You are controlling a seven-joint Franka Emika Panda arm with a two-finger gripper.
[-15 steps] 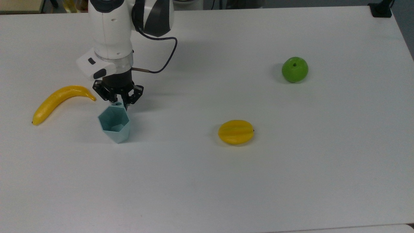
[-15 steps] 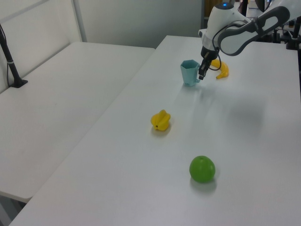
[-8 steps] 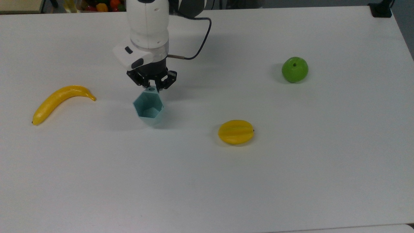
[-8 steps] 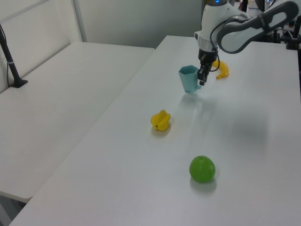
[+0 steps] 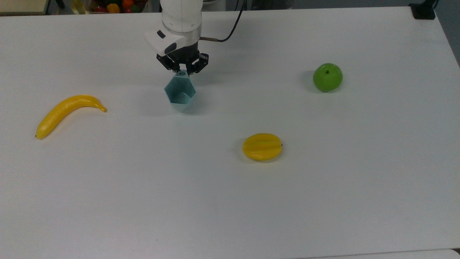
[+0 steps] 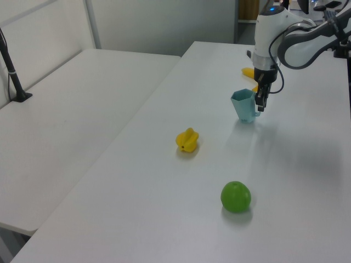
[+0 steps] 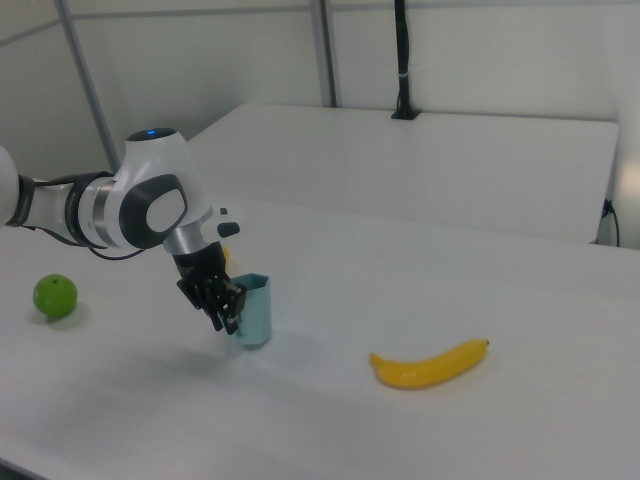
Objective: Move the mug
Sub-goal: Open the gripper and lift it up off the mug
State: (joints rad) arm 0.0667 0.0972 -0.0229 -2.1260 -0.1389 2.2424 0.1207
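Observation:
The mug is a pale teal faceted cup, upright, its open mouth facing the top view. My gripper is around its small handle tab at the rim's far side. In the left view the mug hangs just off the white table with the gripper at its right. In the right view the gripper grips the mug from the right view's left.
A banana lies at the top view's left. A yellow star fruit sits right of centre and a green apple farther right. A black cable trails from the wrist.
My gripper has carried the mug to the right and toward the far edge in the top view, away from the banana. The fruits have not moved.

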